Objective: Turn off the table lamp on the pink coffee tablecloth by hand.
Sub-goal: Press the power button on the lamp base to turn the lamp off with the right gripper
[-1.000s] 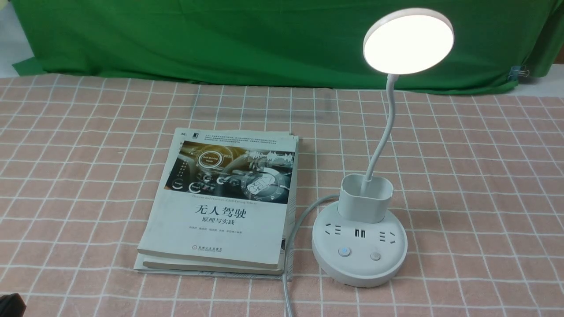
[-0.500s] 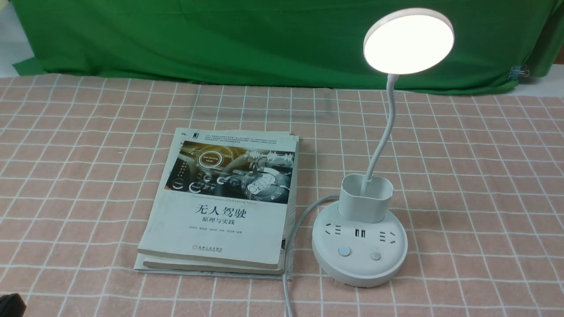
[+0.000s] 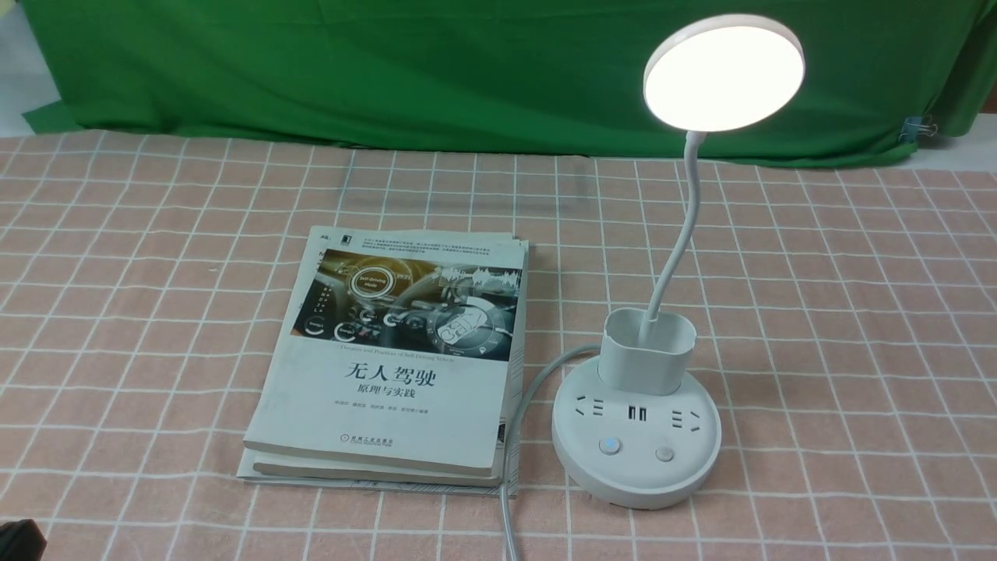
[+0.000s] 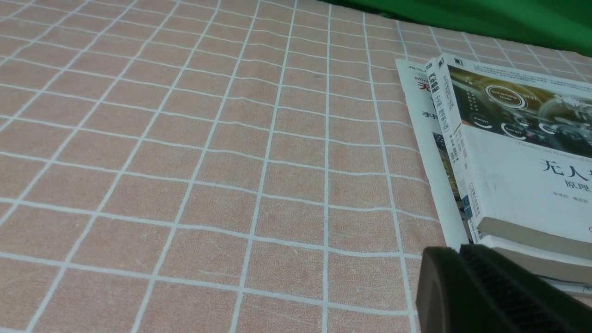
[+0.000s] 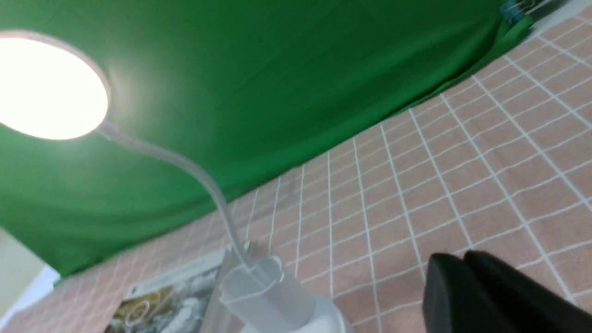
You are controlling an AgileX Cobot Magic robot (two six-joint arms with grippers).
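The white table lamp stands on the pink coffee tablecloth [image 3: 841,327], right of centre. Its disc head [image 3: 723,72] is lit. Its round base [image 3: 636,467] has two buttons at the front, the left button [image 3: 609,446] glowing blue and the right button [image 3: 664,453] plain. My left gripper [image 4: 460,252] is shut and empty, low over the cloth beside the books; only a black corner of it [image 3: 19,539] shows in the front view. My right gripper [image 5: 462,259] is still closing and empty, over the cloth beside the lamp's cup holder [image 5: 263,291]. It is out of the front view.
Stacked books [image 3: 397,358] lie left of the lamp base, almost touching it. The lamp's grey cable [image 3: 518,436] runs between them toward the front edge. A green cloth [image 3: 389,70] hangs at the back. The books also show in the left wrist view [image 4: 518,152].
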